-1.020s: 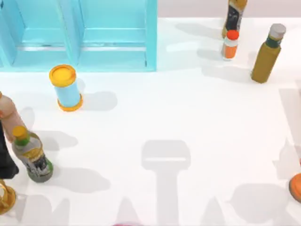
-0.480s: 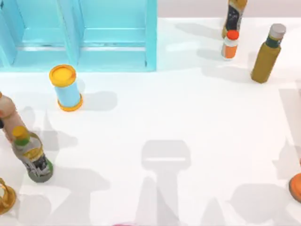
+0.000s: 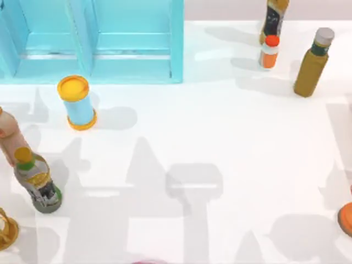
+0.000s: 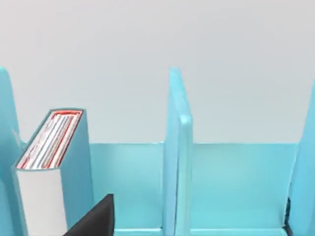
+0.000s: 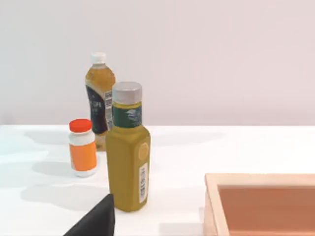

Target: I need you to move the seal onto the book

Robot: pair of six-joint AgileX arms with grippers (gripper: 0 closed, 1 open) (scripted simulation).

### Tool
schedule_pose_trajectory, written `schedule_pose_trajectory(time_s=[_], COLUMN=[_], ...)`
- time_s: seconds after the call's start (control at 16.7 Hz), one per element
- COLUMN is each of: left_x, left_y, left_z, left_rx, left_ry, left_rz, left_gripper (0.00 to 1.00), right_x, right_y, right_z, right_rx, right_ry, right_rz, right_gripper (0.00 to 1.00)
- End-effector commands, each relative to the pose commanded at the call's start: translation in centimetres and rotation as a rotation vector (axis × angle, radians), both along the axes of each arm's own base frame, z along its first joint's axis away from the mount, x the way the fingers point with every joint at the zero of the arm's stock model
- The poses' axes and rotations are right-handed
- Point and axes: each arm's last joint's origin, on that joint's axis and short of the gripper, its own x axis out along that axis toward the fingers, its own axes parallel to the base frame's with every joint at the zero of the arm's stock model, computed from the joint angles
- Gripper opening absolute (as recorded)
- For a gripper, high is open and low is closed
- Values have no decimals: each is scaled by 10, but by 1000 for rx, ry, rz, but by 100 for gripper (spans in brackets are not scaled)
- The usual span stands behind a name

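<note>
Book (image 4: 42, 162) upright in light-blue cabinet (image 4: 177, 162), left wrist view.

Book (image 4: 42, 196) cut by frame bottom; orange object (image 3: 346, 219) clipped at top view's right edge

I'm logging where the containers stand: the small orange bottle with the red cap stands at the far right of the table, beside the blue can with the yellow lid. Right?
Not quite. In the top view the small orange bottle does stand far right, but beside a dark-labelled bottle. The blue can stands on the left.
</note>
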Motion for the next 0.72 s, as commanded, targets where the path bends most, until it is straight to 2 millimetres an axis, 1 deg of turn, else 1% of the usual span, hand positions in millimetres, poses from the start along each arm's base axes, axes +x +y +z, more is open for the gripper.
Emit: schedule_pose_trajectory(time_s=[0.18, 0.36, 0.54, 0.72], left_x=[40, 70, 87, 93], left_y=[33, 65, 93, 112], left_z=[-25, -62, -103, -138], left_rx=[2, 4, 7, 9], left_ry=[-1, -1, -1, 0], left_rz=[-4, -8, -12, -15], left_gripper=[100, 100, 100, 100], right_x=[0, 0, 0, 0], right_y=[0, 0, 0, 0], right_z=[0, 0, 0, 0], right_rx=[0, 0, 0, 0], right_ry=[0, 0, 0, 0], right_rz=[0, 0, 0, 0], right_gripper=[100, 100, 100, 100])
